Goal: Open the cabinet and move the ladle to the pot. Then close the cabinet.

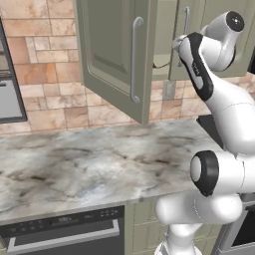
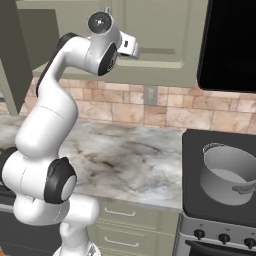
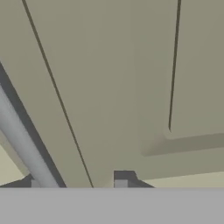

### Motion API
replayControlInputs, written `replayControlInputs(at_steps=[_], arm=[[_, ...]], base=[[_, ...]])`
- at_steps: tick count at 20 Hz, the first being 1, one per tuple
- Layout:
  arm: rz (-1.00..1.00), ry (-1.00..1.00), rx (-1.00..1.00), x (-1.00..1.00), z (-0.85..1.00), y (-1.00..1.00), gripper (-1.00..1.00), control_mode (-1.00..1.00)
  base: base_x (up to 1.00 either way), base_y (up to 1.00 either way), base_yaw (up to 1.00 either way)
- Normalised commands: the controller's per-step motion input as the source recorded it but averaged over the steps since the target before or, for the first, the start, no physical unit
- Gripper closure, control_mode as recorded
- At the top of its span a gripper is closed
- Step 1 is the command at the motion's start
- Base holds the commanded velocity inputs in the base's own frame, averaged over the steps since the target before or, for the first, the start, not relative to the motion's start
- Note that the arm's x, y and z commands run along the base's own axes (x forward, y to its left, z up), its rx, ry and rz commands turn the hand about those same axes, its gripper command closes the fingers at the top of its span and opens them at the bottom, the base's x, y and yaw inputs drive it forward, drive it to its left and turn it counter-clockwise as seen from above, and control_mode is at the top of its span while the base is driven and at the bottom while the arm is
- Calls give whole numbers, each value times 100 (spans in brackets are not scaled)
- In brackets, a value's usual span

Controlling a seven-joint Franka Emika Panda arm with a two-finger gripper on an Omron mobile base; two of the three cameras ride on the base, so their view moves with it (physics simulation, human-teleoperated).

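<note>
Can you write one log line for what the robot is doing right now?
tool: at right cabinet door's handle | left door: open | pot: on stove, no ladle inside | step: opening cabinet

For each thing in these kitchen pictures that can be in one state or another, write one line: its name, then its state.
Left cabinet door: swung open.
Right cabinet door: shut.
Pot: upright on the stove, nothing in it.
Gripper: at the right door's silver handle, jaws either side of it; closure unclear.
Ladle: cannot tell.
</note>
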Motion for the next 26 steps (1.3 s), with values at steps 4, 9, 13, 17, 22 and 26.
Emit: replayControlInputs(at_steps=[4,9,13,17,22,26], arm=[[-1,-1,-1,-26,0,-84,100,-100],[0,-1,-1,-45,0,-89,100,-100],[0,-2,0,-67,0,-91,100,-100],[-1,-2,0,-76,0,-89,100,-100],[-3,-1,0,-83,0,-91,100,-100],[-5,0,-1,-84,0,-94,100,-100]], base=[[0,0,0],[0,0,0],[0,0,0],[0,0,0],[0,0,0],[0,0,0]])
